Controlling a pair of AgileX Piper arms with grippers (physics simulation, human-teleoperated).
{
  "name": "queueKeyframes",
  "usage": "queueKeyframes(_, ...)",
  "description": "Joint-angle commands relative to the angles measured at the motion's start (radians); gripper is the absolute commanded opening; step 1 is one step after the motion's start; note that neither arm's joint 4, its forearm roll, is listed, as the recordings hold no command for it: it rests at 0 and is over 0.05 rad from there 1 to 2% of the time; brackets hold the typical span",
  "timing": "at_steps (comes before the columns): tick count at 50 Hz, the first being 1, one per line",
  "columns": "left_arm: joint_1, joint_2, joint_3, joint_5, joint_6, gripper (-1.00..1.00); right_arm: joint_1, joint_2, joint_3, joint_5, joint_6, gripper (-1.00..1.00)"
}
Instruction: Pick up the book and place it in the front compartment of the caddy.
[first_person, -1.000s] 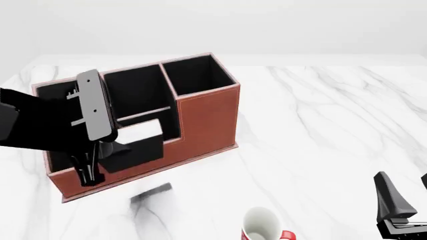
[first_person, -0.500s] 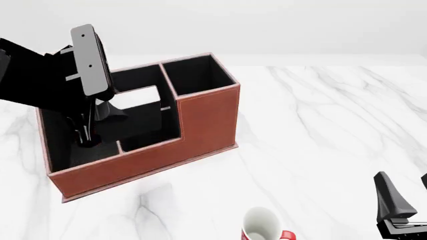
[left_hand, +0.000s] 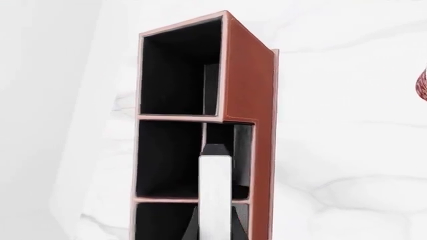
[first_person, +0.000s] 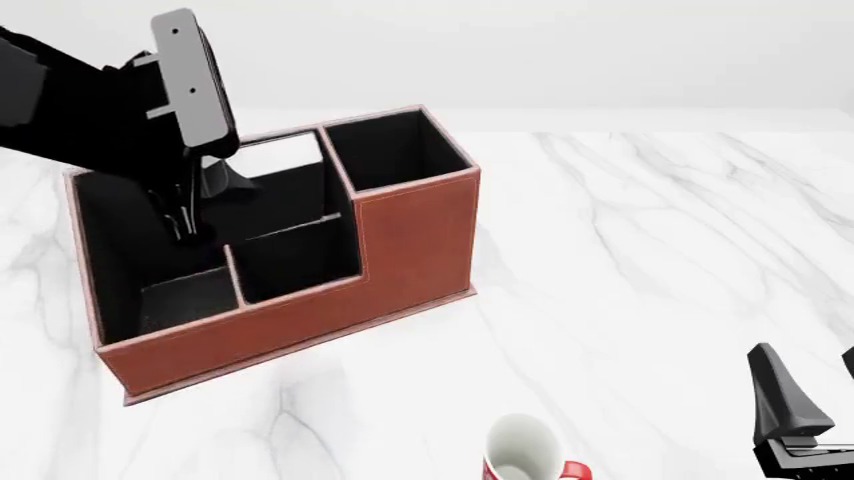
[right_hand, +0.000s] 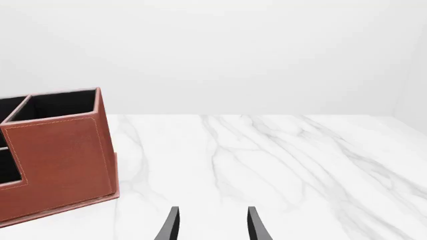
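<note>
The reddish-brown caddy (first_person: 416, 240) stands at the table's left with its black-lined cells open upward, and it also shows in the right wrist view (right_hand: 60, 155). My left gripper (first_person: 187, 222) hangs above it, shut on the book (first_person: 283, 157). The book is black with a white strip of page edges on top and is held on edge over the caddy's middle cells, higher than the walls. In the left wrist view the book's white edge (left_hand: 215, 195) sits between my fingers, above the caddy (left_hand: 250, 75). My right gripper (first_person: 807, 400) rests open at the near right, holding nothing (right_hand: 213, 227).
A red-and-white mug (first_person: 523, 450) stands at the front edge, right of the caddy. Marble tabletop (first_person: 641, 250) stretches from the caddy to the right gripper. A pale wall rises behind the table.
My left gripper has risen and moved toward the back with the book, from low at the caddy's front wall to above its middle cells. The right arm has not moved.
</note>
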Motion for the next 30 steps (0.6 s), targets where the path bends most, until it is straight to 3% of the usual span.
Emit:
queueKeyframes(1, 0.026, 0.027, -0.022, -0.046, 0.032, -1.00, 0.000, -0.003, 0.000, 0.003, 0.001, 1.00)
queueKeyframes(30, 0.044, 0.092, -0.023, -0.145, 0.063, -1.00, 0.000, -0.003, 0.000, 0.003, 0.001, 1.00)
